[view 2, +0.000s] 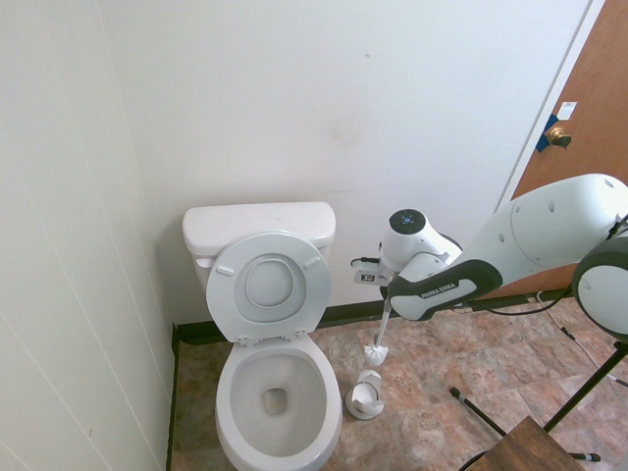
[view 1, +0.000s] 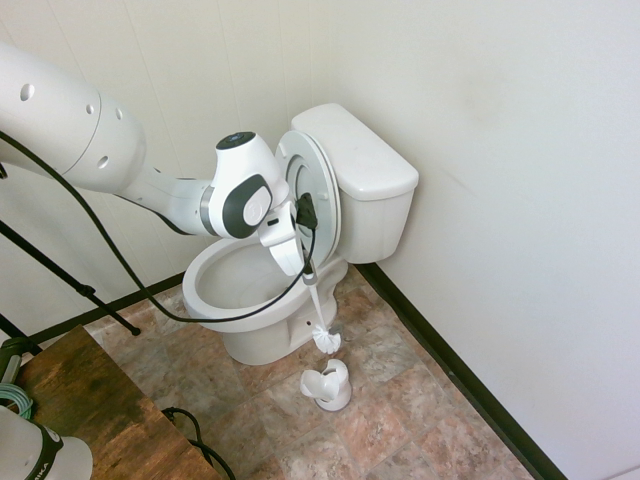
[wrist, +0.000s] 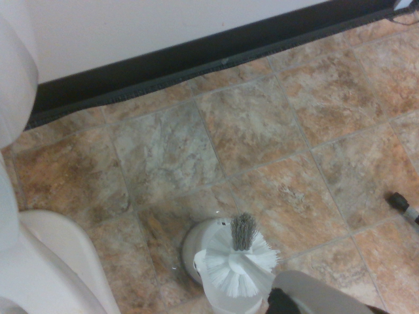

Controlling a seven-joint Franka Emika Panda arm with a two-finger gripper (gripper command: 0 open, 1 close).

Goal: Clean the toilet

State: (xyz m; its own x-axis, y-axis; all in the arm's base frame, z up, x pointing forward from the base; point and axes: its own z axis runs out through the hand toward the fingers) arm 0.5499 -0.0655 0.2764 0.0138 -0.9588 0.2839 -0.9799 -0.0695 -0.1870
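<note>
Holding white bristle toilet brush above small white holder beside white ceramic toilet, fingers clamped on handle; risk: tilted brush catches holder rim, toppling it.

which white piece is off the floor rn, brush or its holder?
The brush: it hangs head-down from the shut gripper, above the holder, which stands on the tile floor beside the toilet.

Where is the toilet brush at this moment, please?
The toilet brush hangs head-down from the shut gripper, beside the toilet bowl. In both exterior views its bristles hover just above the brush holder on the floor, not yet inside it.
</note>
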